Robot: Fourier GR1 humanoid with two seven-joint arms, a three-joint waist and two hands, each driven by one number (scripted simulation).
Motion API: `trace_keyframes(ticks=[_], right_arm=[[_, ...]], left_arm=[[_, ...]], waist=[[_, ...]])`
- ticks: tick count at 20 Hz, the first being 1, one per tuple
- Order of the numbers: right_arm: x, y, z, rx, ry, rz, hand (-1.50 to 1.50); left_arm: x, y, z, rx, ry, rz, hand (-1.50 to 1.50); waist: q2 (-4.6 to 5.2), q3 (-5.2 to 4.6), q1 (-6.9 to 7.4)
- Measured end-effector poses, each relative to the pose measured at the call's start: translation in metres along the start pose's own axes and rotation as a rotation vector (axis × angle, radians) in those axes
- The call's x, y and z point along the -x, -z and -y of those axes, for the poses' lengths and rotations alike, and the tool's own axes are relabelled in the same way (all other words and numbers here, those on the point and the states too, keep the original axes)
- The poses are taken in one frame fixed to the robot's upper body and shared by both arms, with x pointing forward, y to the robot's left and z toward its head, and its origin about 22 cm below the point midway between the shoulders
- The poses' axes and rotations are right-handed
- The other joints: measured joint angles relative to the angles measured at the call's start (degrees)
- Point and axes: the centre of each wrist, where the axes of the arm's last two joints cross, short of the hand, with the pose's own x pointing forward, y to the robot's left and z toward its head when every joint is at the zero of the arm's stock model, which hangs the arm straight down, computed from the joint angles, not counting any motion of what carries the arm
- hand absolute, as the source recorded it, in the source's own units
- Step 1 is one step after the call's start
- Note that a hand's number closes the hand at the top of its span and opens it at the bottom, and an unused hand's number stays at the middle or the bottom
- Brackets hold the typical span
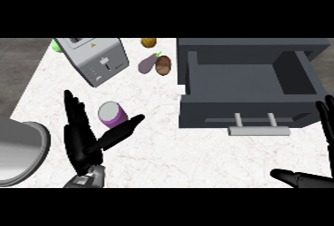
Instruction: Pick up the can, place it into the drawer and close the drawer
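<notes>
A purple can (pixel 112 114) with a grey top stands on the white counter, left of the drawer. My left hand (pixel 83 139) is open just below and left of it; the fingers stand straight up at the can's left and the thumb reaches out under its right side, the can lying in the gap between them. The dark grey drawer (pixel 244 79) is pulled open at the right, its inside bare, with a light grey handle (pixel 258 129) on its front. My right hand (pixel 306 176) shows at the lower right edge, open, fingers up beside the drawer's front corner.
A grey toaster (pixel 93 58) stands at the back left. An eggplant (pixel 148 63), a brown potato (pixel 163 65) and another brown item (pixel 149 42) lie between toaster and drawer. A green object (pixel 55 45) peeks out behind the toaster. A grey round basin (pixel 23 150) sits at the left edge.
</notes>
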Motion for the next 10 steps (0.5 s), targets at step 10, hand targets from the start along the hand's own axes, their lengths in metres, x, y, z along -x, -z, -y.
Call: trace_keyframes(ticks=[10], right_arm=[[-0.006, -0.012, 0.015, 0.005, -0.007, 0.011, -1.50]], left_arm=[[0.058, 0.003, 0.002, -0.041, 0.031, -0.047, -1.50]], waist=[[-0.01, -0.01, -0.06]])
